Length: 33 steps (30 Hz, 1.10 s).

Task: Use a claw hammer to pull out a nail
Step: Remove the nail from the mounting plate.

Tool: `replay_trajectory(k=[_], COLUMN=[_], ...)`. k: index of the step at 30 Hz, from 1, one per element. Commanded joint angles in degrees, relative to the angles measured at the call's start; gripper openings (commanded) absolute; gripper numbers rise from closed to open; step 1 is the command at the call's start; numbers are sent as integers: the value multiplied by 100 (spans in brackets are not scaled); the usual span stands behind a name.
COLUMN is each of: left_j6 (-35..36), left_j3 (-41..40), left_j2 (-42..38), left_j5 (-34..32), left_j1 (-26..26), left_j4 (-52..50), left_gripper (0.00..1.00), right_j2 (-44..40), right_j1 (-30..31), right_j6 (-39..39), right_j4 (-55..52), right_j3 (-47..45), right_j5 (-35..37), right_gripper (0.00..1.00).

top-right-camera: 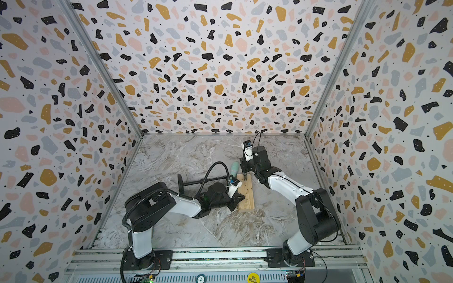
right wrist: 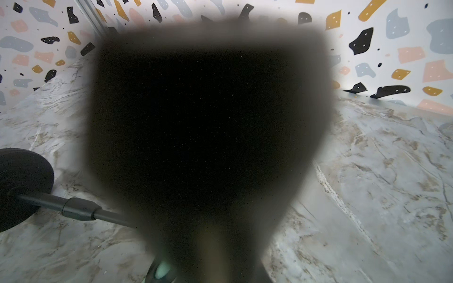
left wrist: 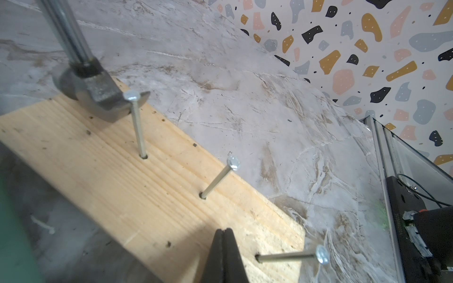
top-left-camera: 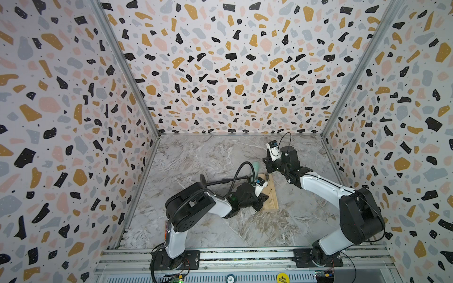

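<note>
Front rail: aluminium, both arm bases bolted to it.
Left gripper: fingers pressed together on nothing, tips resting on the wooden block toward its near end.
Wooden block: flat on the marble table, between the two arms.
Claw hammer: head down on the block's far end, handle rising steeply, fork beside the nail.
Nail: upright, most of its shaft clear of the wood, head at the claw.
Second nail, third nail: both leaning, both well proud.
Right gripper: above the block's far end, clenched on the hammer handle; its wrist view is mostly dark blur.
Mint-green tool: lying left of the block's far end.
Black rod: on the table, partly behind the left arm.
</note>
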Motion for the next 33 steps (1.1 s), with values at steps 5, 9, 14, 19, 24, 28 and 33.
replay_trajectory(k=[5, 9, 14, 19, 24, 28, 33], left_j6=[-10, -1, 88, 192, 190, 192, 195], left_j3=[-88, -74, -13, 11, 17, 24, 28], left_j2=[255, 273, 312, 404, 431, 448, 440], left_j5=[-122, -112, -171, -218, -199, -194, -191], left_j1=[47, 44, 41, 44, 45, 42, 45], left_j4=[-549, -549, -692, -862, -872, -878, -890], left_gripper=[0, 0, 0, 0, 0, 0, 0], right_j2=[238, 422, 668, 869, 925, 1062, 1092], right_j1=[-108, -151, -216, -291, -335, -361, -404], right_j6=[149, 151, 207, 275, 296, 288, 335], right_j4=[-987, -1224, -1546, -1834, -1865, -1955, -1906], right_j3=[266, 418, 694, 942, 1019, 1130, 1276], right_j5=[-361, -415, -523, -568, -629, -724, -778], right_gripper=[0, 0, 0, 0, 0, 0, 0])
